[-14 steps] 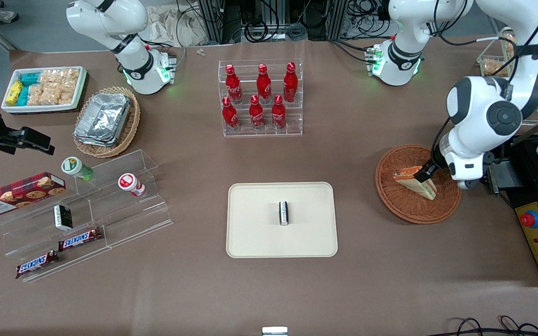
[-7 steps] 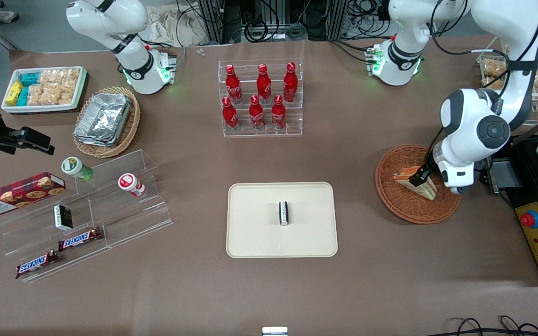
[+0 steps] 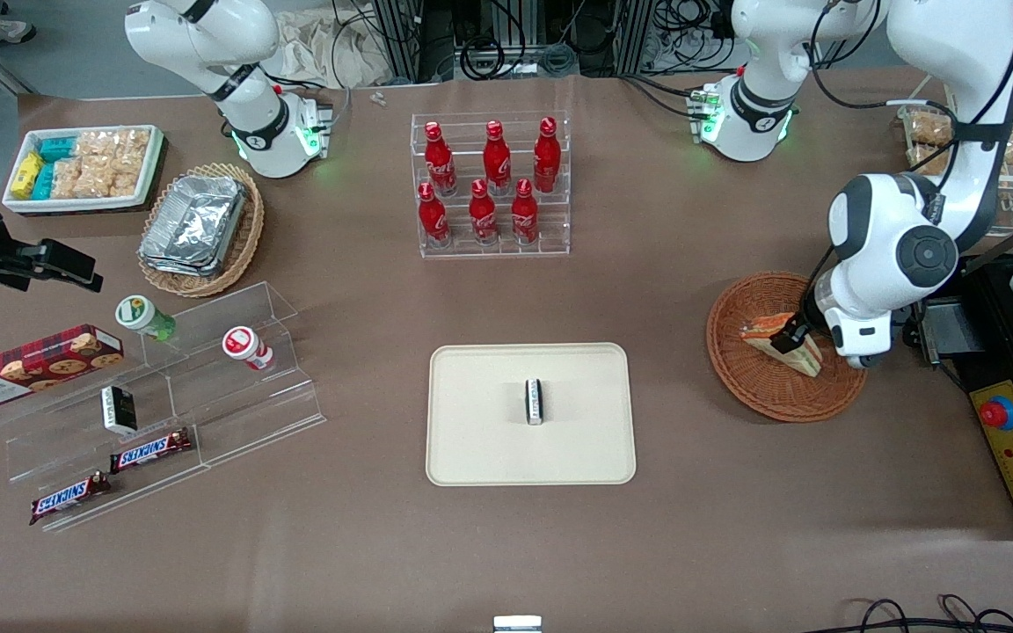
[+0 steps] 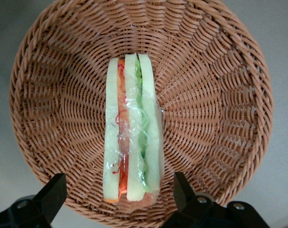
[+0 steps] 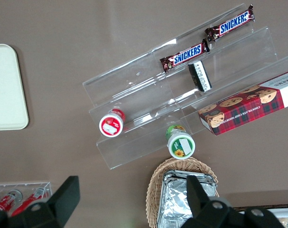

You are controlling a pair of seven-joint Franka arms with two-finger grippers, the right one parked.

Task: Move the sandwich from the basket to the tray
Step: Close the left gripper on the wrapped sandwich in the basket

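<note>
The sandwich [image 3: 779,345], a plastic-wrapped wedge of pale bread with orange-red and green filling, stands on edge in the reddish-brown wicker basket [image 3: 761,387] toward the working arm's end of the table. In the left wrist view the sandwich [image 4: 132,142] lies in the middle of the basket [image 4: 219,95]. My gripper [image 3: 794,334] is above the basket and open. Its black fingers [image 4: 182,190] are above the wedge, apart from it, and the gripper [image 4: 119,189] holds nothing. The cream tray [image 3: 489,440] lies at the table's middle.
A small black-and-white packet [image 3: 535,402] lies on the tray. A rack of red bottles [image 3: 491,185] stands farther from the camera than the tray. A black control box with a red button [image 3: 997,413] sits beside the basket. A clear shelf of snacks [image 3: 163,396] stands toward the parked arm's end.
The arm's wrist has shifted slightly toward the tray's side and the gripper has come a little lower above the sandwich. The sandwich has not moved.
</note>
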